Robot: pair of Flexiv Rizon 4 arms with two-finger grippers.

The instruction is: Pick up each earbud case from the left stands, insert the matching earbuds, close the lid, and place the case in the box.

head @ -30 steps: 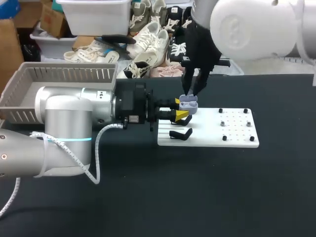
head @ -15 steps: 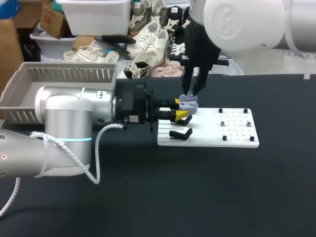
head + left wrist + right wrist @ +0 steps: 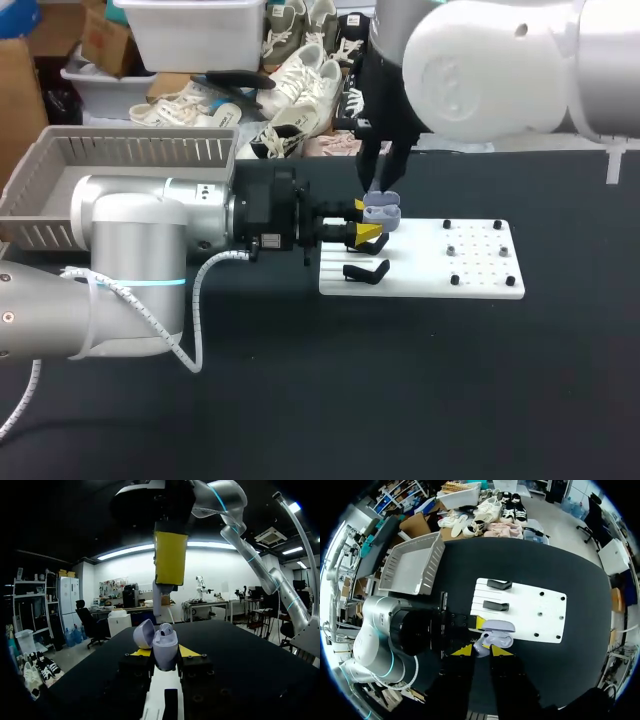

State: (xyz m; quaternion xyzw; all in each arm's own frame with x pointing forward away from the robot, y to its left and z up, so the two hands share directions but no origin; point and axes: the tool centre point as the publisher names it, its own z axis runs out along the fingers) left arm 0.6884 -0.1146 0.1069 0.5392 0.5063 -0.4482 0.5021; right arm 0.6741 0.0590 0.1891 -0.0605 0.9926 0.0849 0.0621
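Clamping left pincer (image 3: 164, 652) on both flanks of lavender earbud case (image 3: 381, 212), holding it just above white stand board (image 3: 420, 280) on tabletop (image 3: 400, 400), lid (image 3: 144, 632) hinged open, mouth facing up. Pinching an earbud (image 3: 481, 645) in right pincer (image 3: 481, 650), hanging off to one side of case mouth, close above. Judging coming move as a sideways shift to line up, then a drop into vacant socket. Noting one seated earbud (image 3: 166, 628), seemingly occupying the neighbouring socket.
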